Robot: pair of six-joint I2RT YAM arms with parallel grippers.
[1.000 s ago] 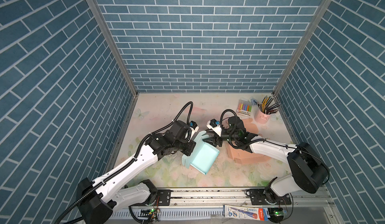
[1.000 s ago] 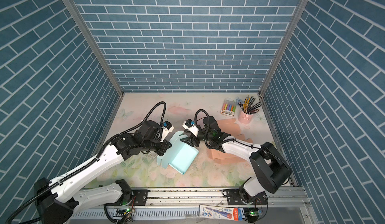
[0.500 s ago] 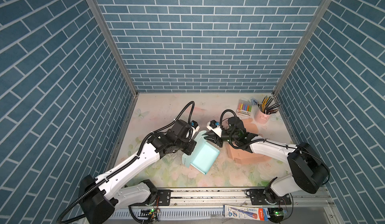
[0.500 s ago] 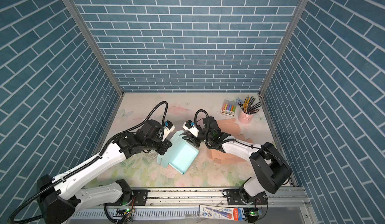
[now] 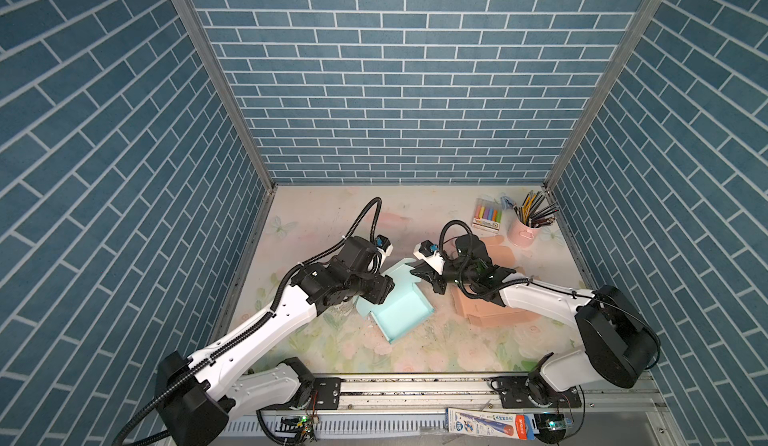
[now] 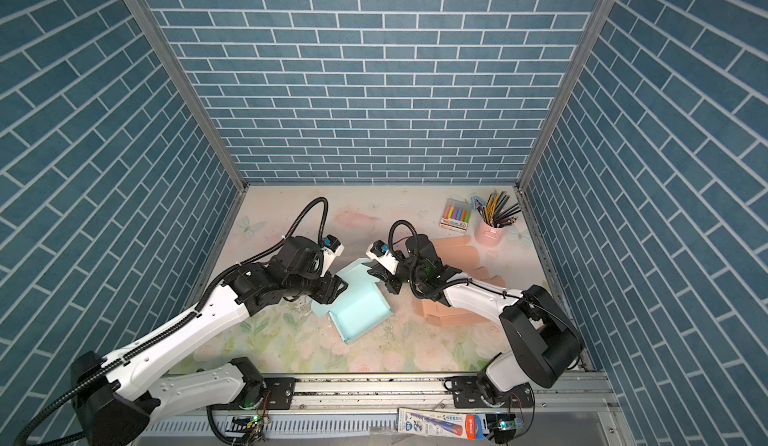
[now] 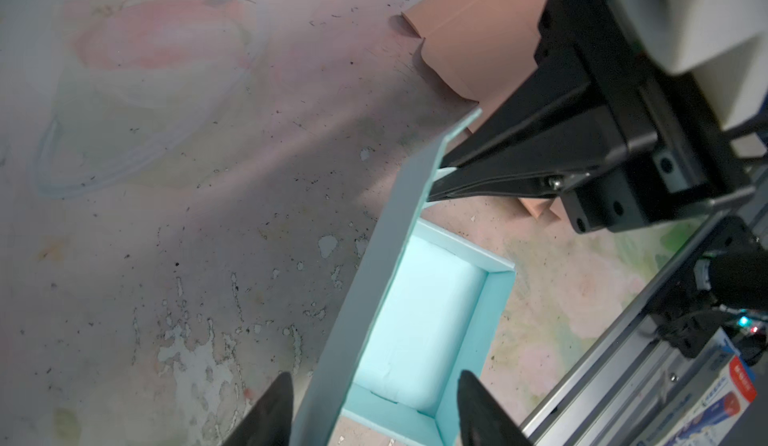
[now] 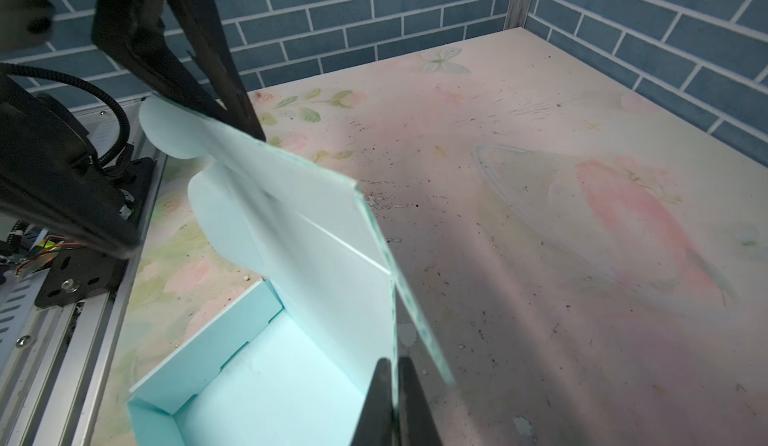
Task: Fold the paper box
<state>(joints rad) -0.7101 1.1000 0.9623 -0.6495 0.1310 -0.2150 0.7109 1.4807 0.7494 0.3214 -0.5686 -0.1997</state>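
- The teal paper box [image 5: 401, 313] sits on the table [image 5: 332, 215] at the lower centre of both top views. Its tray is already formed and its lid flap [image 8: 316, 232] stands upright, not yet closed.
- The right gripper [image 8: 392, 367] is clamped together on the flap's free edge, a thin bite near one corner. If the flap is swung over from that corner alone, the panel could twist or crease away from its score line.
- The left gripper [image 7: 374, 381] stands apart, its fingers [image 7: 270, 410] on either side of the flap and holding nothing. Nothing seems to pin the tray, so a pull from the right could drag or tip the light box.
- With those fingers astride the flap, folding it down could jam the panel against one of them and bend it.
- The rounded tab [image 8: 166, 132] on the flap may miss the tray wall and buckle outward.
- Salmon cardboard [image 5: 490, 311] lies just right of the box, and a sliding box could ride onto it.
- The two grippers work close together, so a careless sweep could knock them together.
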